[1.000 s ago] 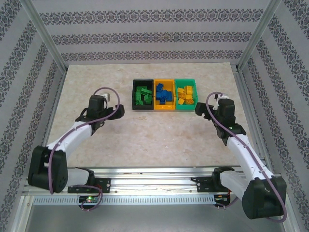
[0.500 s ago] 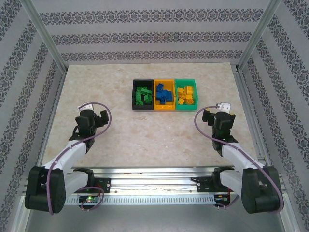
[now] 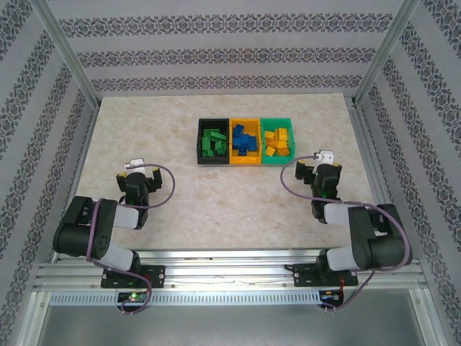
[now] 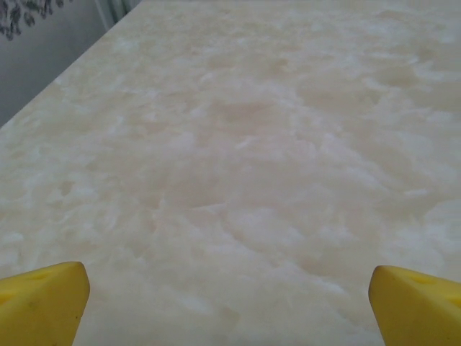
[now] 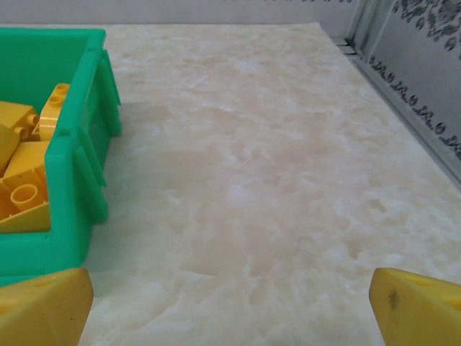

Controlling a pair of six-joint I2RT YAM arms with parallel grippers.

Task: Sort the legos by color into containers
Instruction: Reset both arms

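Jaws stand wide on both the left gripper [image 3: 141,177] and the right gripper [image 3: 318,173]; each wrist view has bare pale surface [image 3: 238,205] between the yellow fingertips [image 4: 43,303]. At upper centre of the top view, three bins touch in a row: the black bin [image 3: 199,141] holds green legos [image 3: 214,142], the orange-yellow bin [image 3: 245,163] blue legos [image 3: 245,140], and the green bin [image 3: 278,120] yellow legos [image 3: 277,142]. Both grippers sit below the row, well to either side, the right one nearer the green bin.
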